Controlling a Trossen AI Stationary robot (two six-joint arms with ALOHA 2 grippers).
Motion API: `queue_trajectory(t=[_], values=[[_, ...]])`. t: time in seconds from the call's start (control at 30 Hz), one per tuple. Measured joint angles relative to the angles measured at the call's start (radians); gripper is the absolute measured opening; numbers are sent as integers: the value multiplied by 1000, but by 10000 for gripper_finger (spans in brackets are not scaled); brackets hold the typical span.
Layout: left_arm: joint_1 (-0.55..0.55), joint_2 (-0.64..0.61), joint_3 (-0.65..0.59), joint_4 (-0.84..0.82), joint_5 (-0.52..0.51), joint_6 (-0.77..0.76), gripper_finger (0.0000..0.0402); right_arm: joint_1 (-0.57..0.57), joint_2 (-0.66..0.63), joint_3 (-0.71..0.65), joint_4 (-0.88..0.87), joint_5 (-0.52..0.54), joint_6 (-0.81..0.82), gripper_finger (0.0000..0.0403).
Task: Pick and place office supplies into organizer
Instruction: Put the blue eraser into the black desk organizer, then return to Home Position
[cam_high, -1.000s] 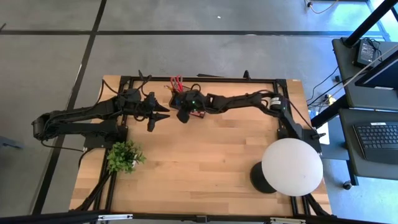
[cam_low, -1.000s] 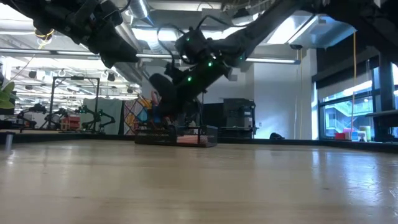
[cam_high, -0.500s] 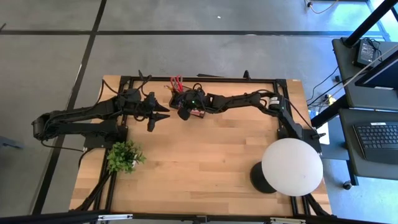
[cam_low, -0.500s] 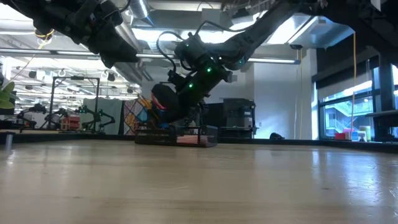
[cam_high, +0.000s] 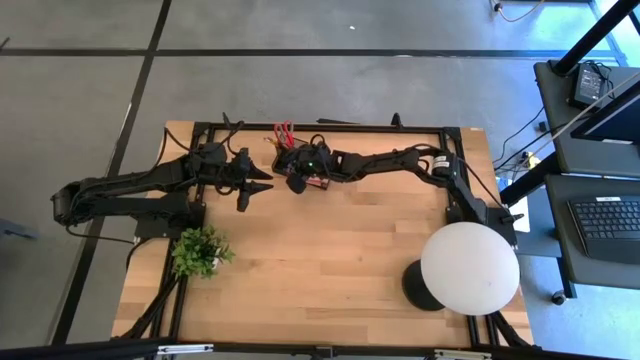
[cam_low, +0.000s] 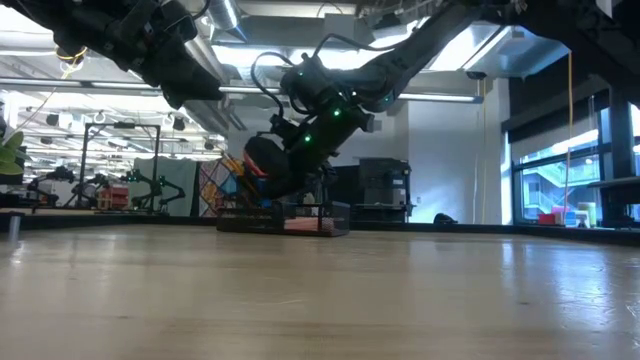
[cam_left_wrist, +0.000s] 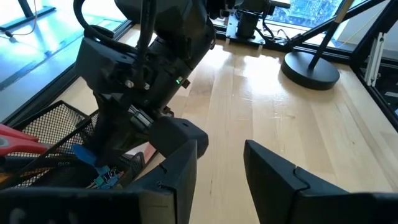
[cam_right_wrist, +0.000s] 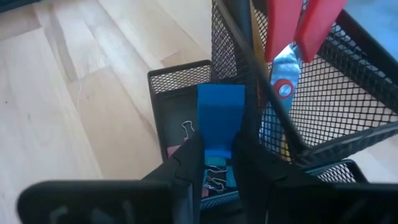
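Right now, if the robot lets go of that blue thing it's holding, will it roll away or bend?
Probably neither. The blue block looks flat-sided and keeps a straight shape between the right gripper fingers, so it seems stiff and unlikely to roll. It looks small and likely light. It hangs over the mesh organizer, so it would probably just drop in.

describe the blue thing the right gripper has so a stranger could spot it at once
Start at the black mesh organizer at the table's far edge, with red-handled scissors standing in its tall cup. Over the lower tray beside that cup, the right gripper pinches a small flat blue block, the only solid bright blue piece there.
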Motion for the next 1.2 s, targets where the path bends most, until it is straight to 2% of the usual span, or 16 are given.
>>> queue_trajectory(t=[0.8,1.2], values=[[0,0,0,0,0,0,127,0,0,0,-1,-1,16,77],[0,0,0,0,0,0,127,0,0,0,-1,-1,16,127]])
